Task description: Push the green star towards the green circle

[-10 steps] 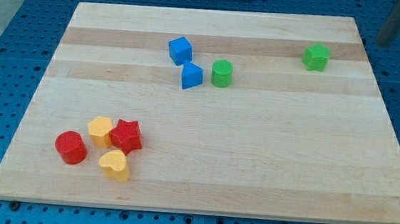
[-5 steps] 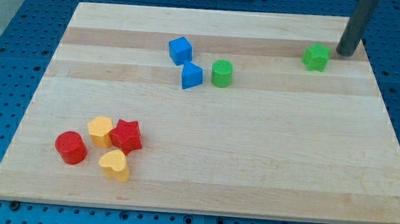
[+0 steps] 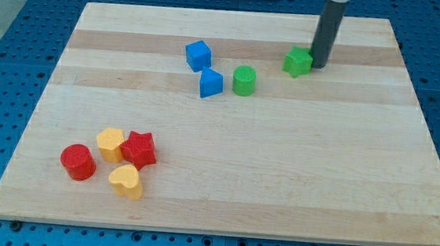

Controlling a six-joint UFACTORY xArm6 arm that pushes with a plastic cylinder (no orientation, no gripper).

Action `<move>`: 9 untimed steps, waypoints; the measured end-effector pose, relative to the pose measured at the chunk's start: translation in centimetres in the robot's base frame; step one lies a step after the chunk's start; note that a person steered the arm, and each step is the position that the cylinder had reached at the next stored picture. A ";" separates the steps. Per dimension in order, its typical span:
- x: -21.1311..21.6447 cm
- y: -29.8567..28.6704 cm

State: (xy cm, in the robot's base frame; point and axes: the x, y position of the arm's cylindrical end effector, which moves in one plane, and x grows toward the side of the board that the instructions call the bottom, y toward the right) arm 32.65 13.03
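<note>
The green star (image 3: pixel 296 61) sat in the upper right part of the board (image 3: pixel 222 202), with my tip (image 3: pixel 317 65) pressed against its right side, touching or so close I could not tell a gap. The rod has no jaws, so there was nothing to open or close; it stood upright with its end on the wood. The green circle (image 3: pixel 244 81) lay near the star, to the view's left and slightly lower, the two apart with bare wood between them. I judged the push well along but not finished: the star needed more travel left and a little down. Just left of the circle sat two blue blocks (image 3: pixel 204 68). Far off in the lower left were a red circle (image 3: pixel 78 162), a red star (image 3: pixel 139 149) and two yellow blocks (image 3: pixel 118 162).
</note>
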 end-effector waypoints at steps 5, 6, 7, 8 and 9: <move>2.3 -2.0; 2.4 -2.0; 2.4 -2.0; 2.4 -2.0; 2.4 -1.3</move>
